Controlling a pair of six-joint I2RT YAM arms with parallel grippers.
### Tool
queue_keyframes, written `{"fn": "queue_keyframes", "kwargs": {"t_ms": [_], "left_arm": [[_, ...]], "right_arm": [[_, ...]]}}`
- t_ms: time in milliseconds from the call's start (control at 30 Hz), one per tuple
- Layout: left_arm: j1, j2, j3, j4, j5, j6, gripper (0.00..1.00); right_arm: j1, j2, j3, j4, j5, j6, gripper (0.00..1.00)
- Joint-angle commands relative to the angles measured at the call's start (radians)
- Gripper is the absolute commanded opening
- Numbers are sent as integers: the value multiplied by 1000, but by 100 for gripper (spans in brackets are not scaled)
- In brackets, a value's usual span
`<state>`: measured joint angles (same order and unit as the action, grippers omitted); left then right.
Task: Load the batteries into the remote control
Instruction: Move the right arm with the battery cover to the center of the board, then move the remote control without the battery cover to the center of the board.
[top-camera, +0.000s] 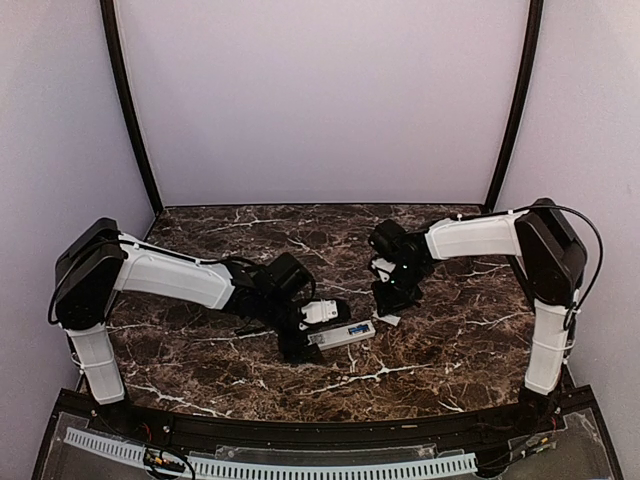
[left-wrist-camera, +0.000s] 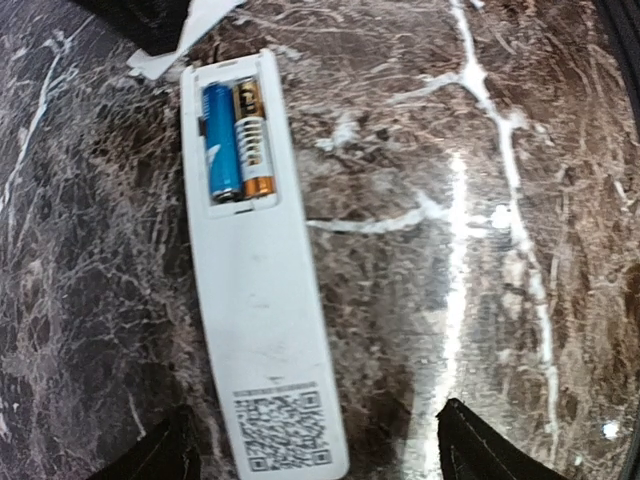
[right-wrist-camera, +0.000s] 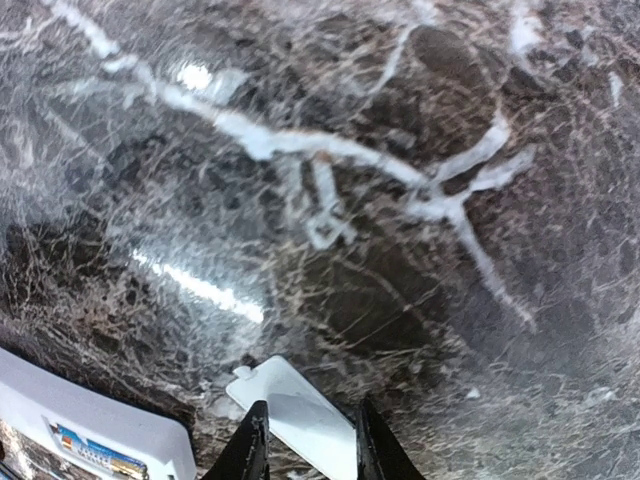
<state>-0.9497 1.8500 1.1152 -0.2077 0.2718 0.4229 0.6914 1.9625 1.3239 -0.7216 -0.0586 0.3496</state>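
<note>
Batteries (left-wrist-camera: 238, 140) lie side by side in the recess of the remote control (left-wrist-camera: 262, 320), which rests back-up on the tabletop (left-wrist-camera: 520, 300), so the loading itself looks done. My left fingers (left-wrist-camera: 478, 450) are spread wide, straddling its labelled end. My right fingers (right-wrist-camera: 252, 445) stand narrow either side of the loose cover (right-wrist-camera: 300, 415) near the remote; whether they pinch it yet, I cannot tell. Refitting that cover probably remains.

Batteries (left-wrist-camera: 240, 140): lettering runs along the black-and-orange one and the blue one, too blurred to make out a brand or number.
Remote (left-wrist-camera: 255, 330): QR code (left-wrist-camera: 280, 432) printed at one end of its back, with tiny unreadable print above it.
</note>
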Motion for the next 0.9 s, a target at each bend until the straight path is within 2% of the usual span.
{"fn": "queue_keyframes", "kwargs": {"t_ms": [0,100,233,300,333,433,567,633,867], "left_arm": [[14,33,-2,67,-112,39,80],[13,54,-4,77,-108,43,76],[13,75,-7,49,-102,37,64],[13,85,-7,33,-122,42,54],[12,88,-6,28,-128,45,43],[13,88,14,-28,-146,44,23],[20,75,38,-108,-166,68,7],[41,67,44,-132,-201,65,2],[200,73,102,-231,-253,-31,2]], "right_arm": [[35,43,-76,-101,-56,27,28],[33,30,-38,-113,-27,24,29],[33,13,19,-150,20,19,30],[31,-8,28,-158,38,22,30],[30,-18,29,-157,48,26,31],[23,-47,22,-157,79,39,32],[14,-75,2,-153,68,51,33],[10,-89,-7,-151,63,60,33],[5,-154,-71,-95,44,151,31]]}}
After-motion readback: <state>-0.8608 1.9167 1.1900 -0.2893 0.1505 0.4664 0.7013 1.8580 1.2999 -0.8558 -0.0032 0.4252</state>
